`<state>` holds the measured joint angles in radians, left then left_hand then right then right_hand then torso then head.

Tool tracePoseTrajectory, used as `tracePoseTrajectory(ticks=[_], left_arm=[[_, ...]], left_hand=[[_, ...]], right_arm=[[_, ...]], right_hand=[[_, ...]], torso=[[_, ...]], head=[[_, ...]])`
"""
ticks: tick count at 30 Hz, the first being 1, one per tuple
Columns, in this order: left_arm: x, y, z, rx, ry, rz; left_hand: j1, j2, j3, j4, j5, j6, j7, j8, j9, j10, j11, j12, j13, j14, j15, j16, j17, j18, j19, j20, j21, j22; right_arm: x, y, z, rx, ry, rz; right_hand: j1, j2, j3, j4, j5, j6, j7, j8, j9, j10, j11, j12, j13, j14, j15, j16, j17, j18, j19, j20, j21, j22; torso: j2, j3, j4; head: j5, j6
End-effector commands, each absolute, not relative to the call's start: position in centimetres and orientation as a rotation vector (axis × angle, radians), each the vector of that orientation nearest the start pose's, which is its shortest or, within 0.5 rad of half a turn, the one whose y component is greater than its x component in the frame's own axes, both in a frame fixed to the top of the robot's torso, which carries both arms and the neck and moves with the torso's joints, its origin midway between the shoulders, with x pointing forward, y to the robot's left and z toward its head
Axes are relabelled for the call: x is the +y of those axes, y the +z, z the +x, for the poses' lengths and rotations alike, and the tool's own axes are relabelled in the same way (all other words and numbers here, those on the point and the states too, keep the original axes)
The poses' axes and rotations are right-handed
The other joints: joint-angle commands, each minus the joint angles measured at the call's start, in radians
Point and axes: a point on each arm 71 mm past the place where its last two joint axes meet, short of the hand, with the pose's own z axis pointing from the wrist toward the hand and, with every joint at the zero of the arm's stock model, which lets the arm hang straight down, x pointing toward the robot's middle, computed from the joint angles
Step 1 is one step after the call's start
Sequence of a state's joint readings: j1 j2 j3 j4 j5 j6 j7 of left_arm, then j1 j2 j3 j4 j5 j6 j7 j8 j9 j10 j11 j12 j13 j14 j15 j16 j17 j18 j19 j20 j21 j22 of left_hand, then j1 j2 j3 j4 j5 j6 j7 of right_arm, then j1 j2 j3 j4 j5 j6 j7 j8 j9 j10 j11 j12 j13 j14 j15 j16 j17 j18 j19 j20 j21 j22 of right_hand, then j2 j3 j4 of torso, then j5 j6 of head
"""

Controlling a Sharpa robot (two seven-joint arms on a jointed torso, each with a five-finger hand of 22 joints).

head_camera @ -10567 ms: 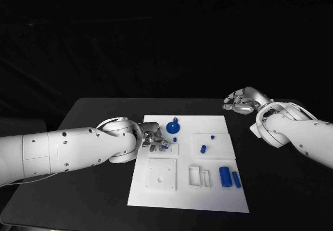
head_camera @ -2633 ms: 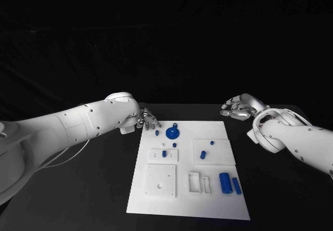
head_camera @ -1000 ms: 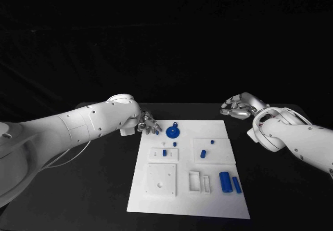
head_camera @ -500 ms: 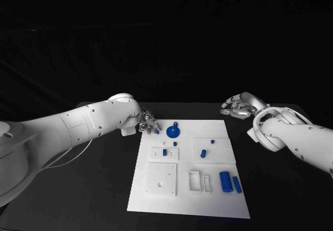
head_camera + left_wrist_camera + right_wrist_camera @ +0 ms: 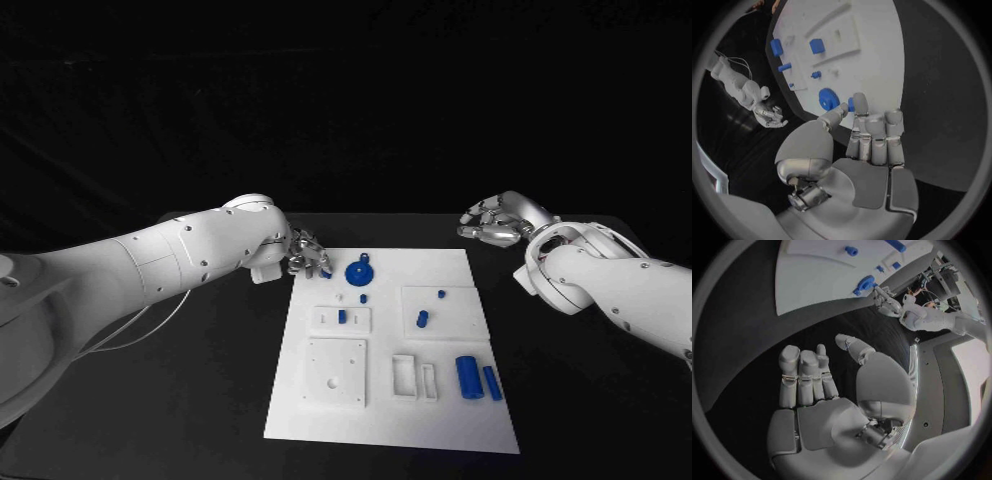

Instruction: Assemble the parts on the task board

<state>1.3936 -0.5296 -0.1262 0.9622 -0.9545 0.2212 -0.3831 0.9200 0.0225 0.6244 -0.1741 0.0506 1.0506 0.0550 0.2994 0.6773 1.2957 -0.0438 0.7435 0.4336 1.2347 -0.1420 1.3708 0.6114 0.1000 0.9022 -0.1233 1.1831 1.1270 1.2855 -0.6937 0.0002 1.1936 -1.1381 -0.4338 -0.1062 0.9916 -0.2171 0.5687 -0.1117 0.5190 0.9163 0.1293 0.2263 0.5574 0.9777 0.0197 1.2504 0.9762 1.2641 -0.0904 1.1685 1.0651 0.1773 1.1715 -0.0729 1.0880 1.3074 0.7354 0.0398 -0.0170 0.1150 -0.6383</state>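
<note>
Since the picture of ten seconds before, the left hand [image 5: 303, 257] had left the small white block with the blue peg [image 5: 340, 317] near the middle of the board [image 5: 389, 425] and drawn back to the board's far left corner, where it had hardly stirred over the last second. Its fingers [image 5: 873, 131] were partly curled, and a small blue piece [image 5: 851, 104] showed at their tips; from these views I could not tell for sure whether they pinched it or it merely lay behind them. The blue disc [image 5: 359, 272] lay just beside the hand on the board. The right hand [image 5: 495, 222] hung off the far right corner, fingers loosely curled on nothing. To do the step well, the left hand would have needed to come down slowly over the small blue piece and close evenly on it.
</note>
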Motion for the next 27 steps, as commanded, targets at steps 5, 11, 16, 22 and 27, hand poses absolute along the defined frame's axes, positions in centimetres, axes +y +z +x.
tracePoseTrajectory(ticks=[5,11,16,22,27], left_arm=[[22.1,-16.9,58.4,2.17,-0.4,-0.331],[22.6,-16.5,56.8,2.125,-0.42,-0.344],[22.8,-16.1,55.1,2.099,-0.442,-0.327],[22.5,-15.7,53.3,2.069,-0.472,-0.305],[22.6,-16.2,51.9,2.053,-0.479,-0.293]], left_hand=[[0.002,0.012,0.015,-0.021,0.05,0.034,0.002,0.013,-0.003,0.031,-0.007,-0.009,-0.004,0.017,-0.017,0.011,0.004,-0.001,0.021,-0.114,0.006,0.001],[-0.009,-0.006,0.023,-0.038,0.126,0.064,-0.009,0.024,-0.008,0.07,-0.018,-0.009,-0.003,0.039,-0.026,0.025,0.009,0.001,0.044,-0.12,0.011,0.002],[-0.015,-0.025,0.025,-0.043,0.151,0.093,-0.018,0.035,-0.01,0.102,-0.026,-0.004,0.0,0.055,-0.034,0.037,0.014,0.003,0.058,-0.125,0.015,0.002],[-0.014,-0.041,0.028,-0.045,0.174,0.118,-0.026,0.043,-0.013,0.126,-0.033,0.003,0.007,0.063,-0.04,0.054,0.022,0.005,0.07,-0.129,0.019,0.004],[-0.014,-0.05,0.026,-0.046,0.197,0.143,-0.035,0.057,-0.012,0.141,-0.042,0.027,0.023,0.069,-0.047,0.076,0.032,0.006,0.079,-0.133,0.026,0.008]], right_arm=[[-23.5,-14.1,56.5,1.521,0.618,0.268],[-23.7,-14.1,56.4,1.523,0.616,0.27],[-23.9,-14.1,56.4,1.524,0.613,0.272],[-23.8,-14.1,56.3,1.524,0.616,0.271],[-23.8,-14.1,56.2,1.525,0.619,0.271]], right_hand=[[-0.003,0.012,-0.002,-0.002,0.003,0.002,0.008,0.0,-0.002,0.0,0.005,0.007,-0.001,-0.003,0.006,0.003,-0.001,0.085,0.0,-0.009,-0.005,0.015],[-0.003,0.011,-0.002,-0.002,0.003,0.002,0.008,0.0,-0.002,0.0,0.005,0.007,-0.001,-0.003,0.006,0.003,-0.001,0.085,0.0,-0.009,-0.005,0.015],[-0.003,0.011,-0.002,-0.001,0.003,0.002,0.008,0.0,-0.002,0.0,0.005,0.007,-0.001,-0.003,0.006,0.003,-0.001,0.085,0.0,-0.009,-0.005,0.015],[-0.004,0.011,-0.002,-0.001,0.003,0.002,0.008,0.0,-0.002,0.0,0.005,0.007,-0.001,-0.003,0.006,0.003,-0.001,0.084,0.0,-0.009,-0.005,0.015],[-0.004,0.011,-0.002,-0.001,0.003,0.002,0.008,0.0,-0.002,0.0,0.005,0.007,-0.001,-0.003,0.006,0.002,-0.001,0.085,0.0,-0.009,-0.005,0.015]], torso=[[-0.001,0.001,-0.0001],[-0.002,0.0024,0.0016],[-0.002,0.0023,0.0016],[-0.002,0.002,0.0016],[-0.001,0.001,-0.0004]], head=[[0.0,-0.001],[0.002,-0.003],[0.005,-0.004],[0.011,-0.004],[0.014,-0.005]])
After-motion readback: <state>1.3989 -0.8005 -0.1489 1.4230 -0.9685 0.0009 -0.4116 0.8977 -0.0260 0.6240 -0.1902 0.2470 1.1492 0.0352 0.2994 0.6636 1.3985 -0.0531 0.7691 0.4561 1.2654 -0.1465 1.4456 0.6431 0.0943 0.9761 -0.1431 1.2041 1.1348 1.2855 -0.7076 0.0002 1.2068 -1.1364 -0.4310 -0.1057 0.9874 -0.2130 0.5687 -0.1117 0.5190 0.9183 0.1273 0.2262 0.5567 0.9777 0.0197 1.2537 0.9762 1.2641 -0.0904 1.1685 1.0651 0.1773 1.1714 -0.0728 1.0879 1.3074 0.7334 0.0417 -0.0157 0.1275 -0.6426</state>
